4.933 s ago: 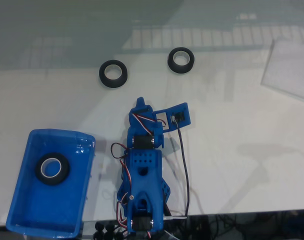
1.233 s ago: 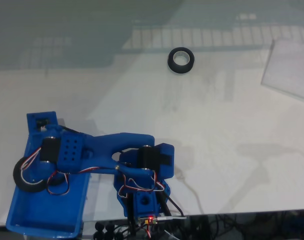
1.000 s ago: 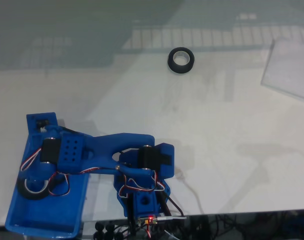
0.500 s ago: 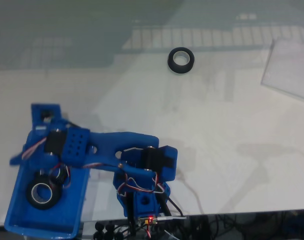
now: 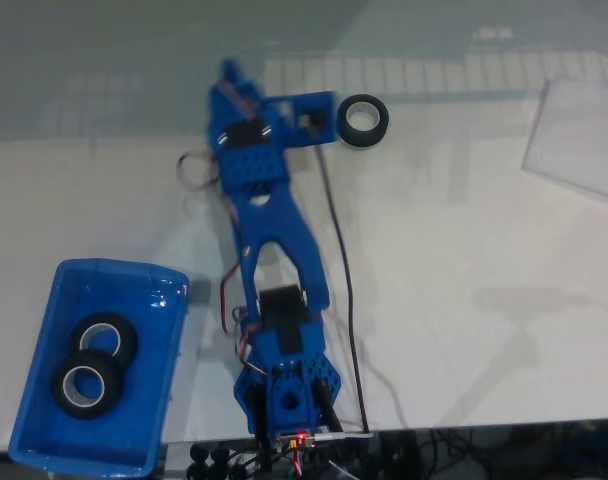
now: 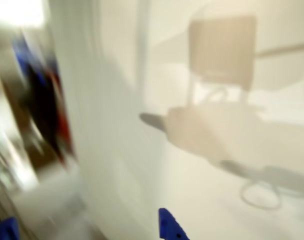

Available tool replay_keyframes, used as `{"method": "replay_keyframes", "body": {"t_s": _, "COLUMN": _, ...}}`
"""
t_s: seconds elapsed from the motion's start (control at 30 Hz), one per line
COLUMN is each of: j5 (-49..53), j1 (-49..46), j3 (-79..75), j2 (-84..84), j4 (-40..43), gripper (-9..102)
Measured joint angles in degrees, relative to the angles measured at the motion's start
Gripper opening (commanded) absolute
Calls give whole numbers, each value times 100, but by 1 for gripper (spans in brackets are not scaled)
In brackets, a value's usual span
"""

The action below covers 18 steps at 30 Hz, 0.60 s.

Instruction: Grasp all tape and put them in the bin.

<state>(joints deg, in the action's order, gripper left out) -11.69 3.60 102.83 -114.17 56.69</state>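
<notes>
**Q:** What could go wrong from here?

**A:** In the fixed view you have one tape roll [image 5: 362,121] left on the white table [image 5: 464,260], lying flat at about one o'clock from the arm's base. The arm [image 5: 276,235] is stretched out toward twelve o'clock, and its gripper [image 5: 284,100] sits just beside that roll, at the roll's nine o'clock side. The likely fault, as a judgement, is a nudge: if you swing toward three o'clock with a finger low, you would push the roll across the smooth table instead of straddling its wall. At this reach the arm is near full extension, so a roll that slides further toward twelve o'clock may be hard to recover. The dark cable [image 5: 342,280] trailing along the arm could also snag on the swing back to the bin.

**Q:** How far open is the gripper, and what does it hold?

**A:** You cannot tell the exact opening from these pictures. The fixed view shows the gripper body from above without a clear gap, and the wrist view is motion-blurred, showing only two blue finger tips, set apart, at the bottom left corner and at six o'clock. Nothing appears to be held; whether it touches the roll is unclear.

**Q:** Where are the other rolls?

**A:** Two tape rolls [image 5: 89,365] lie overlapping in the blue bin [image 5: 144,285], at about nine o'clock from the arm's base.
</notes>
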Motion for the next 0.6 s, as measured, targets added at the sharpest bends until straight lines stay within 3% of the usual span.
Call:
{"method": "replay_keyframes", "body": {"t_s": 0.27, "j5": -413, "j1": -1556, "j3": -1688, "j2": 1740, "j4": 378, "gripper": 36}}
{"method": "replay_keyframes", "body": {"t_s": 0.6, "j5": -677, "j1": -2092, "j3": -3762, "j2": 4122, "j4": 1626, "gripper": 34}}
